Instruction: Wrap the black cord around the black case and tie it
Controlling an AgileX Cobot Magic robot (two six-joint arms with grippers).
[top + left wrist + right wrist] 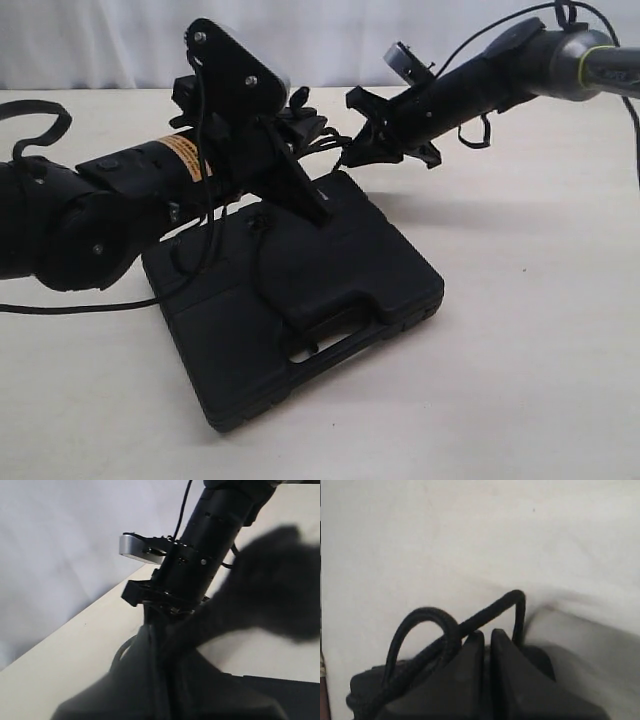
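The black case (350, 270) lies flat on the table with its handle cut-out toward the front. The black cord (268, 285) runs down across its lid. Both grippers meet above the case's far edge. My left gripper (330, 150) is shut; in the left wrist view a strand runs between its dark fingers (167, 640), and a bit of cord (120, 655) loops beside them. My right gripper (352, 152) faces it. In the right wrist view its jaws (486, 632) are nearly together, with the cord (490, 611) bent and looped just past the tips.
The cream table (540, 330) stretches around the case on all sides. A white backdrop (100, 40) stands behind. The left arm's smooth cable (40, 130) loops at the far left. The right arm (200, 545) stands close in front of the left wrist camera.
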